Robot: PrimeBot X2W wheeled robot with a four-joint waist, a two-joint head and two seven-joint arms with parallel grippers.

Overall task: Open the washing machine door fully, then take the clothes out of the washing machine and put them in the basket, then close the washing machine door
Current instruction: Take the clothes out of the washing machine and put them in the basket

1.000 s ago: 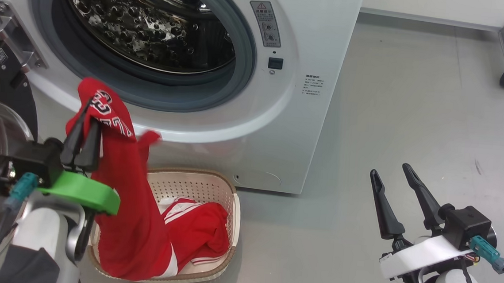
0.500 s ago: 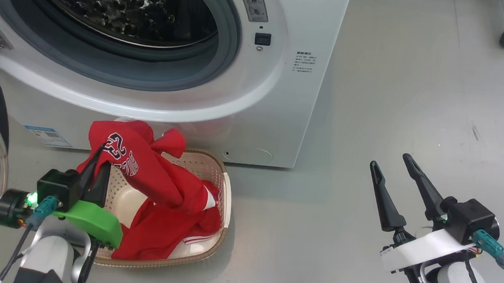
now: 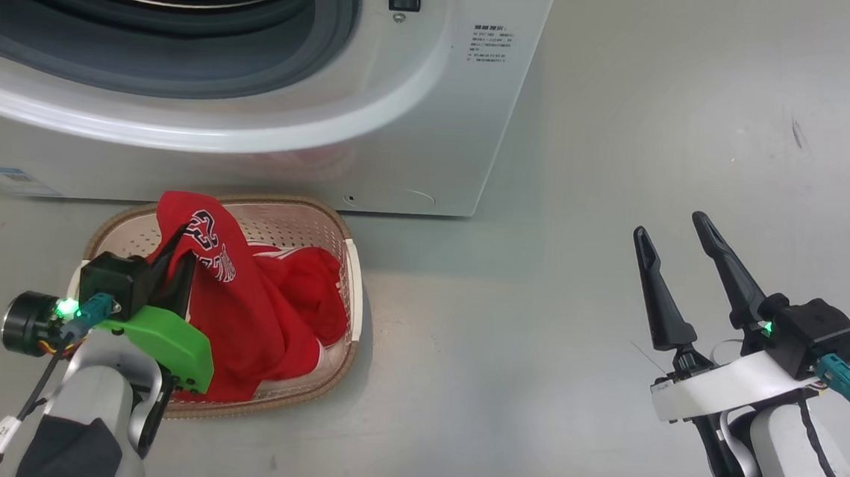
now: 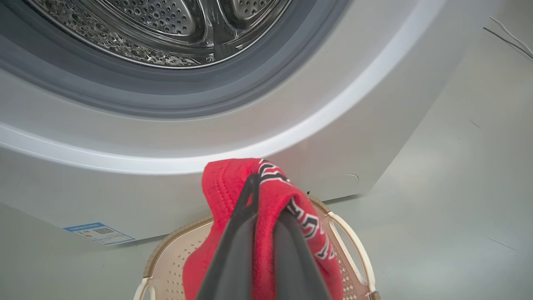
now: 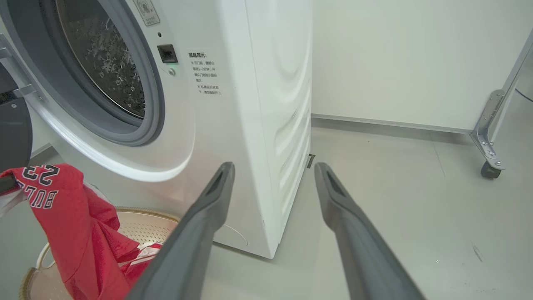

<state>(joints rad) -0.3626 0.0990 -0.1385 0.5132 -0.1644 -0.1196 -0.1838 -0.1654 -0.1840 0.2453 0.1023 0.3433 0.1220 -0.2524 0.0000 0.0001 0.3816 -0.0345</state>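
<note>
The white washing machine (image 3: 433,119) stands with its drum (image 4: 166,25) exposed above the cream basket (image 3: 351,293) on the floor in front of it. My left gripper (image 3: 181,251) is shut on the bright red clothes (image 3: 255,316), holding the top of a lettered garment over the basket's left side while the rest lies inside. In the left wrist view the red clothes (image 4: 225,183) drape over my fingertips (image 4: 250,187). My right gripper (image 3: 669,229) hangs open and empty over the floor to the right. The washing machine door (image 5: 12,125) shows as a dark edge, swung open.
Grey floor (image 3: 537,351) stretches to the right of the basket and machine. A metal frame leg on a caster (image 5: 489,141) stands by the white wall (image 5: 416,62) at the far right. A small blue label (image 3: 3,179) sits low on the machine's front.
The head camera has tilted down. My left gripper has lowered the red garment from beside the drum opening into the basket. The right gripper has stayed open in place.
</note>
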